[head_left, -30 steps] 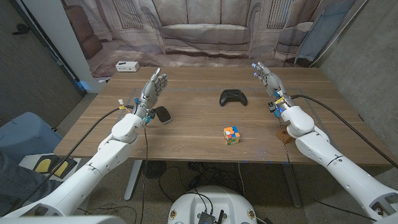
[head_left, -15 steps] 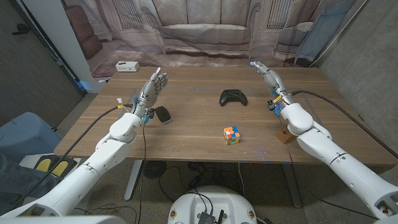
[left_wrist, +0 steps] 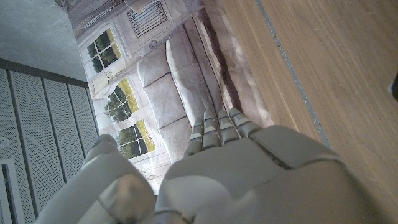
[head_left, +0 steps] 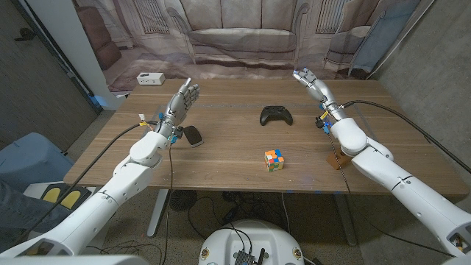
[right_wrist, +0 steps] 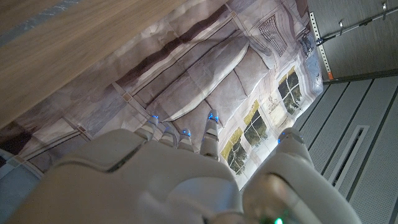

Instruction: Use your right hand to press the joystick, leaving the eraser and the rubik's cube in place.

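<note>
A black joystick controller (head_left: 276, 115) lies on the wooden table (head_left: 235, 154) a little right of the middle. A Rubik's cube (head_left: 274, 160) sits nearer the front edge, below the controller. A dark eraser (head_left: 193, 136) lies on the left, just beside my left forearm. My right hand (head_left: 311, 83) is raised off the table to the right of the controller and farther back, fingers stretched and apart, holding nothing; its back fills the right wrist view (right_wrist: 161, 180). My left hand (head_left: 184, 98) is held up beyond the eraser, fingers straight, empty, and its back (left_wrist: 249, 180) fills the left wrist view.
A small white box (head_left: 150, 79) stands at the table's far left corner. A printed backdrop of a sofa (head_left: 243, 37) hangs behind the table. A brown block (head_left: 337, 160) sits under my right forearm near the front edge.
My right hand has lifted and moved away from me toward the table's far edge, drifting slightly left. The left hand, controller, cube and eraser have stayed put.
</note>
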Available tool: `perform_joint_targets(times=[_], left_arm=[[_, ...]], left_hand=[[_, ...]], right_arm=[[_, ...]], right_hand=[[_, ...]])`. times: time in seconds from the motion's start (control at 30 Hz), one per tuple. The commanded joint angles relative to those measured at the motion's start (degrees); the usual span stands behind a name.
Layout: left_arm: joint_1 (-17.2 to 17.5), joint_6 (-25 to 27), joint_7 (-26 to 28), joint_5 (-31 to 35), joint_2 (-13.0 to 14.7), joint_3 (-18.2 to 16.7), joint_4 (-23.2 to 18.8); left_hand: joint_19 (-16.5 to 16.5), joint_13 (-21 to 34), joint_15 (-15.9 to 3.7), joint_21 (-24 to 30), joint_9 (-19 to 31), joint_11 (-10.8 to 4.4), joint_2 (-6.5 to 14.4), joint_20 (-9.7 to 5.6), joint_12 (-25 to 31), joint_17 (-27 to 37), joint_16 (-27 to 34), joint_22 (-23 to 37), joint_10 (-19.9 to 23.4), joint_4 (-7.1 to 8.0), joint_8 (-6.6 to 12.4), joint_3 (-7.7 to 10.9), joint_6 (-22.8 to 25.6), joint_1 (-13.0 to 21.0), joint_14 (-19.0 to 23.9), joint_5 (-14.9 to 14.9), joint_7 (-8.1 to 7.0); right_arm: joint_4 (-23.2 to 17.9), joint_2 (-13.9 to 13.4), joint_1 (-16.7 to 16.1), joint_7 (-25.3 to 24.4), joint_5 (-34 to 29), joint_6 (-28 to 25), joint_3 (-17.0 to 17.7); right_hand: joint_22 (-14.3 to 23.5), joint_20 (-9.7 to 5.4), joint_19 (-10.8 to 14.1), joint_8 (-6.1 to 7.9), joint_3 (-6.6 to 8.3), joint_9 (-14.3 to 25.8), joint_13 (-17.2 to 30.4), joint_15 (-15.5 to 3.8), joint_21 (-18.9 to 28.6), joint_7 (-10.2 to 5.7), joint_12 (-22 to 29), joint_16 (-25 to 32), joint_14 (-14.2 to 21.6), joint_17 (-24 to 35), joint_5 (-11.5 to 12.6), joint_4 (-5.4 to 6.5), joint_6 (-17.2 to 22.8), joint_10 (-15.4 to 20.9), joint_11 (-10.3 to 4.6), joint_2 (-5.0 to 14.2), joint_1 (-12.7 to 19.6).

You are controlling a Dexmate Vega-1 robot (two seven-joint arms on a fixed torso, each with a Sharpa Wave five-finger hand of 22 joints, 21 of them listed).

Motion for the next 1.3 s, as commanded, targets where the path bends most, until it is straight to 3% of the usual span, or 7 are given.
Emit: perform_joint_targets(times=[0.03, 0.37, 1.3], left_arm=[[-1.31, -0.31, -0.40, 0.18, -0.93, 0.57, 1.63], [-1.90, -0.25, -0.98, 0.20, -1.19, 1.10, 2.34], [-0.86, -1.67, -0.86, 0.01, -0.76, 0.25, 2.12]], left_hand=[[0.02, 0.02, -0.08, -0.24, 0.24, -0.20, -0.15, 0.33, 0.06, 0.30, -0.10, 0.22, 0.44, -0.31, -0.04, 0.16, 0.28, 0.72, 0.73, -0.13, -0.06], [0.02, -0.25, -0.08, -0.33, 0.25, -0.28, -0.12, 0.34, 0.09, 0.31, -0.13, 0.23, 0.64, -0.38, -0.07, 0.11, 0.47, 0.72, 0.84, -0.15, -0.04], [0.09, -0.94, -0.25, -0.51, 0.26, -0.51, -0.08, 0.48, -0.01, 0.32, -0.18, 0.24, 0.66, -0.55, -0.12, -0.09, 1.02, 0.67, 1.17, -0.20, -0.26]], right_arm=[[-1.29, -1.11, 1.38, -2.93, -7.10, -3.13, -1.31], [-1.95, -1.63, 2.10, -5.15, -12.08, -4.76, -2.26], [-1.83, -2.47, 7.38, -1.76, -20.12, -8.23, -7.13]], right_hand=[[0.21, -0.03, -0.72, -0.23, -0.21, 0.07, 0.16, -0.34, 0.01, -0.21, -0.24, 0.06, -6.59, 0.07, 0.30, -0.05, -0.39, -0.94, -0.03, 0.54, 0.32], [0.23, -0.47, -0.79, -0.35, -0.14, 0.08, 0.15, -0.66, 0.29, -0.44, -0.04, 0.24, -6.60, 0.05, 0.31, -0.10, -0.74, -1.07, -0.02, 0.68, 0.40], [0.24, -0.32, -0.93, -0.44, 0.27, 0.09, 0.13, -0.77, 0.71, -0.92, 0.35, 0.70, -6.19, -0.02, 0.40, -0.35, -1.24, -1.15, -0.13, 1.27, 0.98]])
